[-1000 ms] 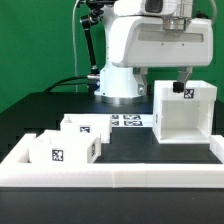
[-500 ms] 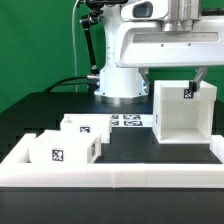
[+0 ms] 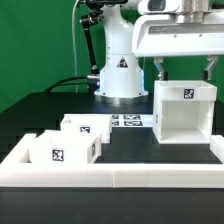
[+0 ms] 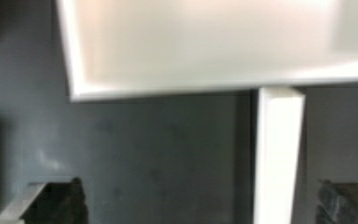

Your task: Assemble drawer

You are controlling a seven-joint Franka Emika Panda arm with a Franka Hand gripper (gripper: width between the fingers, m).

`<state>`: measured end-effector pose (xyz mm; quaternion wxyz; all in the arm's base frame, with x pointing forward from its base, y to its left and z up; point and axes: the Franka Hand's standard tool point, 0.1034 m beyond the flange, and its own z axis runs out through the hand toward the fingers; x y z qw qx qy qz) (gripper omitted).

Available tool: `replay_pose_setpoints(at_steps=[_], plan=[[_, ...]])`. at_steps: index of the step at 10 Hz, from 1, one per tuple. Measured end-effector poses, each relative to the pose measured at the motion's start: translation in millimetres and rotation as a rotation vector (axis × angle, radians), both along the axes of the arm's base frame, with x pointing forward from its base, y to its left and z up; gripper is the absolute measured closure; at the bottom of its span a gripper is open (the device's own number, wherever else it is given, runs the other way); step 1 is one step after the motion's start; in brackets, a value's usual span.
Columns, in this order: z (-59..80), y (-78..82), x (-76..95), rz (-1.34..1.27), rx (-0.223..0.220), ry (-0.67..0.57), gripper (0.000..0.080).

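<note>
Gripper [image 3: 187,72] hangs in front of the big box [image 3: 185,115], fingers [image 3: 164,68] spread wide, nothing held, no contact. The big box stands upright on the table [image 3: 40,108] at the exterior view's right. Two small boxes, front [image 3: 62,150] and rear [image 3: 85,127], sit at the left. The marker board [image 3: 127,121] lies between.

You see the tall white drawer case [image 3: 185,118] standing upright on the tabletop [image 3: 130,148] at the exterior view's right, well apart from the nearer small tagged box [image 3: 62,150] and the farther small tagged box [image 3: 88,127], which sit close together.
</note>
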<state>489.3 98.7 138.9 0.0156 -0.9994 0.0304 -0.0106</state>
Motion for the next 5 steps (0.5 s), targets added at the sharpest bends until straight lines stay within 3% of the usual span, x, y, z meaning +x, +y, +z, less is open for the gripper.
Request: replay_pose_setpoints(at_steps=[2, 5], plan=[[1.6, 25.7, -12.7, -0.029, 0.000, 0.010, 0.0150], [1.1, 23.7, -11.9, -0.017, 0.000, 0.008, 0.0150]])
